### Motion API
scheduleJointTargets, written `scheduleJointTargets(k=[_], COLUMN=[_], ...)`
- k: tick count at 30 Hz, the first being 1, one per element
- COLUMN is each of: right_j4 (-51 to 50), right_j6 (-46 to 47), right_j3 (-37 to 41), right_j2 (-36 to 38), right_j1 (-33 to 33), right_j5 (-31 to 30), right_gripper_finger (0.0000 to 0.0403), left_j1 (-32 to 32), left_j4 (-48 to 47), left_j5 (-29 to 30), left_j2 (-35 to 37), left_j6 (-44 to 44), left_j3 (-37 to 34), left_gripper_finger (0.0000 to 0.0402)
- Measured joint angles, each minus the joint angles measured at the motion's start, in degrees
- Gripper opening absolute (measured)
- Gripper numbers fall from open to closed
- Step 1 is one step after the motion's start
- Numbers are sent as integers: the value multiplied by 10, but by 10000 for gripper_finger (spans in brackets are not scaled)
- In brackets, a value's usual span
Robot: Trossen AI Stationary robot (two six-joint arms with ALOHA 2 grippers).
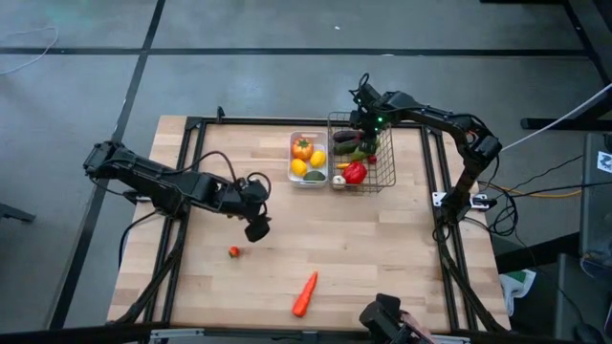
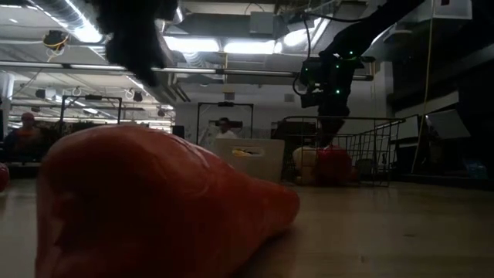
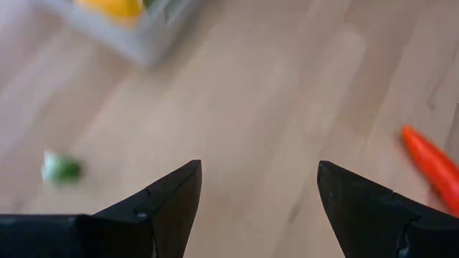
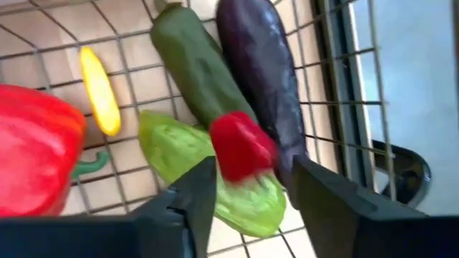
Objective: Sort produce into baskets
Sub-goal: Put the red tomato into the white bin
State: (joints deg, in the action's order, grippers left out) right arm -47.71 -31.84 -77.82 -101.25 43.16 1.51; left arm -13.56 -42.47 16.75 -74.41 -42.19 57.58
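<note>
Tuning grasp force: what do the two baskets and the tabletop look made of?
Wire basket: thin metal wire, looks plated; open grid visible in the right wrist view.
White tray: likely plastic; pale, translucent-looking walls with rounded corners.
Table: wood, matte; parallel plank seams and grain.
</note>
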Motion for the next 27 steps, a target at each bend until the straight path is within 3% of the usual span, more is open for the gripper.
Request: scheduleJointTargets(k=[5,10,19,23,27], right_j4=[1,0,-4,-4,-4], right_j6=[0,0,9,34,36], right_j3=[0,0,0,0,0], right_j2=[0,0,0,0,0], right_j1=[0,0,0,0,0], right_j5=[-11,-11,-10,-9,-9], right_gripper_finger=[224,249,255,255,255], left_j1=[-18,-65,-149,-174,-192], left_j4=[-86,-135,-142,-139,-139], left_j5=[-32,-33,-36,-67,-101], left_j2=[0,-2,-53,-91,-133], left_j6=[-97,-174,-414,-537,-604], left_j3=[0,0,0,0,-1], left_gripper_finger=[272,272,272,272,272])
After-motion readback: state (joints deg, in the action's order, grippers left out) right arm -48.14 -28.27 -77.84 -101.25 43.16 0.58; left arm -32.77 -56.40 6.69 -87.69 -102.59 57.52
